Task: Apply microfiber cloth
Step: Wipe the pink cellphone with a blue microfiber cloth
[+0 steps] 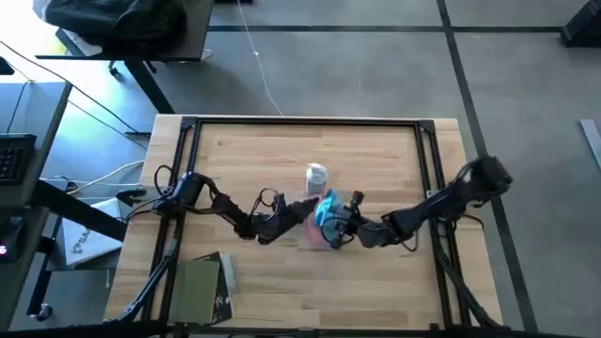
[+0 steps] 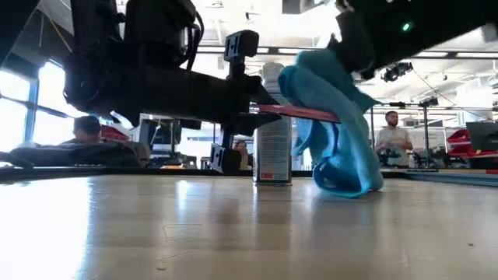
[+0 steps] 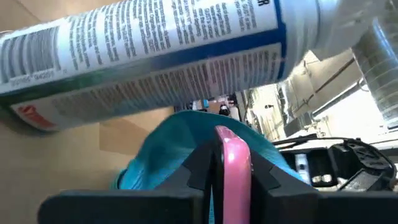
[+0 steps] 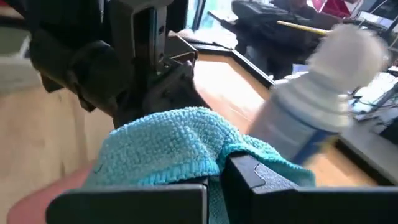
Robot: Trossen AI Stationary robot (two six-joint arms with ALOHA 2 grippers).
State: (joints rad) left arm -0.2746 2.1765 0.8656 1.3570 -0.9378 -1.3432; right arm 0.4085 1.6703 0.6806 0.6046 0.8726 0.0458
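The soft turquoise-blue microfiber cloth (image 1: 325, 208) is gripped by the right pincer (image 1: 336, 225). A thin flat pink object (image 3: 232, 180) is clamped by the left pincer (image 1: 302, 212), at 9 o'clock of the cloth.

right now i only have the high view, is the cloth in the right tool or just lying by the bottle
Observer: The right tool is shut on the microfiber cloth; its wrist view shows the fabric bunched between the fingers.
Operator: is the cloth off the table
Observer: Partly. In the low view it hangs down and its bottom fold meets the tabletop.
Operator: what's the left tool doing
Observer: The left tool is shut on a flat pink object, held level above the table.
Operator: bottle still standing
Observer: Yes, the white bottle stands upright just behind the pink object.
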